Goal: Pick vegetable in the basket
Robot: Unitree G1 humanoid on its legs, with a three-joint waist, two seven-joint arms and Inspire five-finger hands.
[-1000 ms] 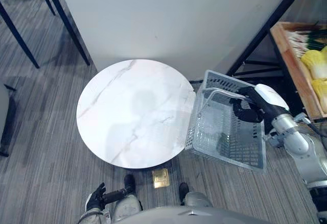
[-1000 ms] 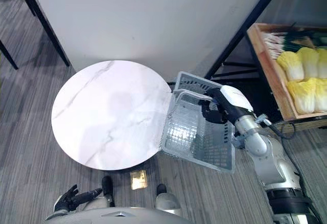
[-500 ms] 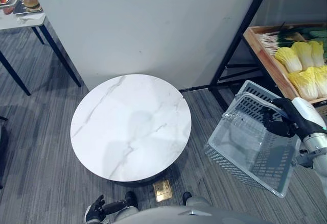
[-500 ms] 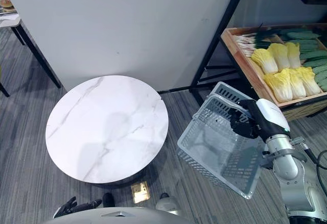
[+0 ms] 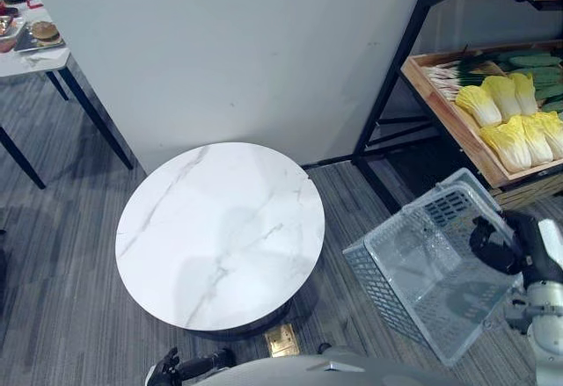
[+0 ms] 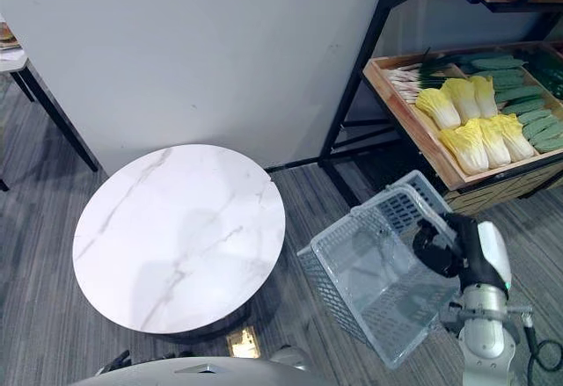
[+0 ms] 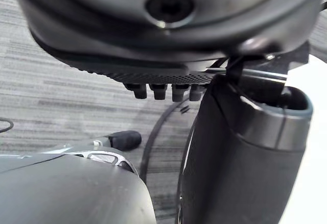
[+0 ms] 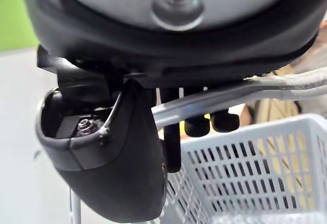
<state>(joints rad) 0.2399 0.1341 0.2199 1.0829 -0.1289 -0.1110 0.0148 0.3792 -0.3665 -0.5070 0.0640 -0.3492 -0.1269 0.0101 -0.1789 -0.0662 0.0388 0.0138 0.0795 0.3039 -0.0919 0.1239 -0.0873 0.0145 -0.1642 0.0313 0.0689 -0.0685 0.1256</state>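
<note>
An empty white mesh basket hangs tilted over the carpet, right of the round table and in front of the shelf. My right hand is shut on its handle, with the fingers curled round the bar in the right wrist view. Pale yellow-green cabbages lie in a wooden crate on the shelf, beyond the basket. Cucumbers and green onions lie beside them. My left hand hangs low at the bottom edge, its fingers relaxed and holding nothing.
A round white marble table stands in the middle, against a pale wall panel. The black shelf frame rises just left of the crate. A side table with food trays stands far left. A brass floor plate lies by the table's base.
The view has swung right, bringing the shelf in. My right hand carried the basket from the table's edge toward the shelf. The left hand stays low.
</note>
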